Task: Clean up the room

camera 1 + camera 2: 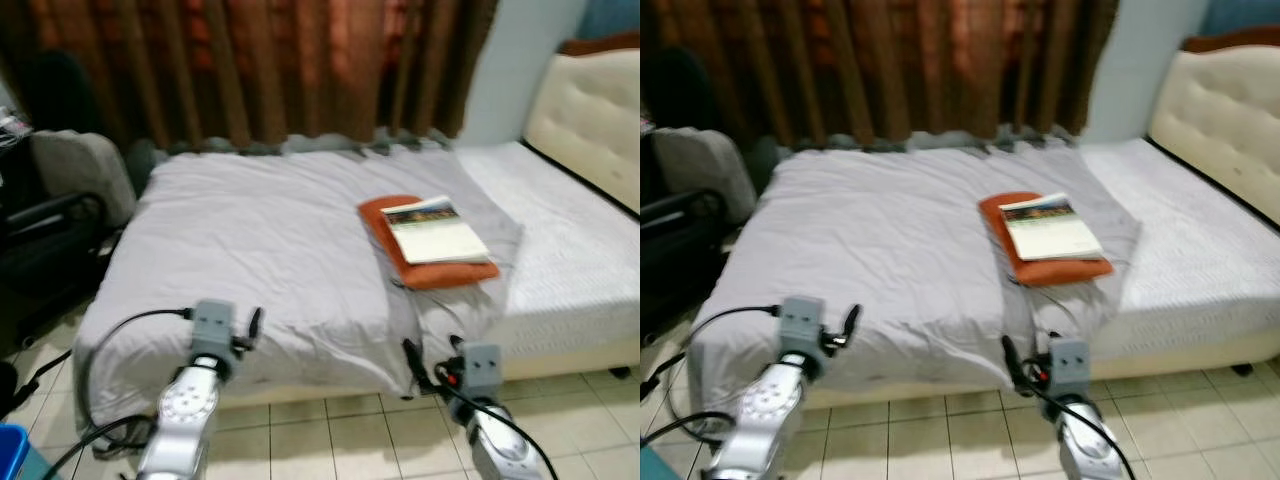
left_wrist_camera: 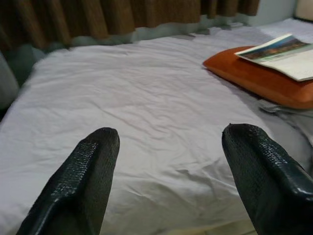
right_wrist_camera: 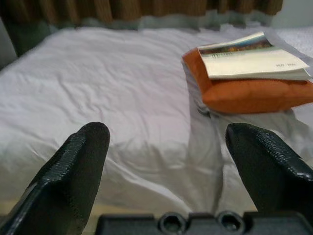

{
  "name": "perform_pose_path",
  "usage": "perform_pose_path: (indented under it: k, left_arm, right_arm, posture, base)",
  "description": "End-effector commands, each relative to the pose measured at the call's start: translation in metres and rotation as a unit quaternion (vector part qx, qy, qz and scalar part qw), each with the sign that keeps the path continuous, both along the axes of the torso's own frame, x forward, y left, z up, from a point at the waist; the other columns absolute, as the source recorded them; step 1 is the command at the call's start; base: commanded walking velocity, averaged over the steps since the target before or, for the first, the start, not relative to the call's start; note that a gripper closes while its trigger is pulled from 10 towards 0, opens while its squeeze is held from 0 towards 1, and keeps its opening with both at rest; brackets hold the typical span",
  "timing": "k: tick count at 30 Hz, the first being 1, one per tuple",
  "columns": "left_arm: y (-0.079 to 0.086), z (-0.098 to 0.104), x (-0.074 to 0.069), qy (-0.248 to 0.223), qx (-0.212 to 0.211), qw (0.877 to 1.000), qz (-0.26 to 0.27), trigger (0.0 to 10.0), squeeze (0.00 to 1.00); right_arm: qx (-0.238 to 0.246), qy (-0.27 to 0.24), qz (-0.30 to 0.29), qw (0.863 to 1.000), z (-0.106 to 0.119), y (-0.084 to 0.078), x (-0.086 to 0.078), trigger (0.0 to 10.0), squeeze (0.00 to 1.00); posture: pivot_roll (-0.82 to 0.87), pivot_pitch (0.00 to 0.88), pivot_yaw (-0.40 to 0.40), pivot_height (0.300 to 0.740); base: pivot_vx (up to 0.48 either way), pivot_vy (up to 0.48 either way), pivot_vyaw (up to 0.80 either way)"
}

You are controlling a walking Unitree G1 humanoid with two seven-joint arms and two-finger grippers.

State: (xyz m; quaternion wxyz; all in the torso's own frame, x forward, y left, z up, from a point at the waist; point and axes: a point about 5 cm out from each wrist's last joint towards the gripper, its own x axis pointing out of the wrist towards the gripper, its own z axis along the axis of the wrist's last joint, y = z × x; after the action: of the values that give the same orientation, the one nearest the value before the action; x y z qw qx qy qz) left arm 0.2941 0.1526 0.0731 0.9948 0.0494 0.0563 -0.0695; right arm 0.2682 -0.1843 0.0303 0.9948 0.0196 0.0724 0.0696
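Note:
A bed under a crumpled grey blanket (image 1: 260, 240) stands in front of me. On its right half lies an orange pillow (image 1: 432, 268) with a book (image 1: 434, 232) resting flat on top. My left gripper (image 2: 166, 142) is open and held low before the bed's front edge, facing across the blanket. My right gripper (image 3: 166, 137) is open too, low at the bed's front edge and looking toward the orange pillow (image 3: 249, 93) and book (image 3: 252, 58). Nothing is between either pair of fingers.
Bare white mattress (image 1: 570, 240) and a cream tufted headboard (image 1: 590, 110) lie to the right. Brown curtains (image 1: 260, 60) hang behind the bed. A black chair (image 1: 50, 245) with a grey cushion (image 1: 80, 165) stands left. A blue bin (image 1: 15, 455) sits on the tiled floor (image 1: 330, 430).

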Motion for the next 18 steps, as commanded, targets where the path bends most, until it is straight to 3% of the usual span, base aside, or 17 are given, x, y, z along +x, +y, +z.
perform_pose_path:
  k: [1,5,12,18]
  left_arm:
    - [0.0109,0.0021,0.0018,-0.002,0.01,1.0,0.013,10.0,0.0]
    - [0.0108,0.0013,0.002,-0.002,0.013,1.0,0.016,10.0,0.0]
    - [0.0104,-0.0002,0.0033,0.002,0.029,0.999,0.024,10.0,0.0]
    - [0.01,-0.0001,0.005,0.004,0.034,0.999,0.029,10.0,0.0]
  right_arm:
    - [0.002,-0.014,0.01,1.0,0.006,0.0056,0.0049,10.0,0.0]
    - [0.003,-0.014,0.012,1.0,0.0056,0.0057,0.0045,10.0,0.0]
    - [0.004,-0.015,0.015,1.0,0.006,0.0074,0.0057,10.0,0.0]
    - [0.006,-0.015,0.018,1.0,0.006,0.0094,0.0061,10.0,0.0]
  posture:
    - [0.06,0.0,-0.04,0.74]
    - [0.06,0.0,-0.042,0.74]
    - [0.05,0.0,-0.041,0.74]
    - [0.05,0.0,-0.037,0.74]
  base:
    - [0.319,0.36,0.0]
    - [0.318,0.359,0.0]
    - [0.0,0.0,0.0]
    - [0.3,-0.37,0.0]
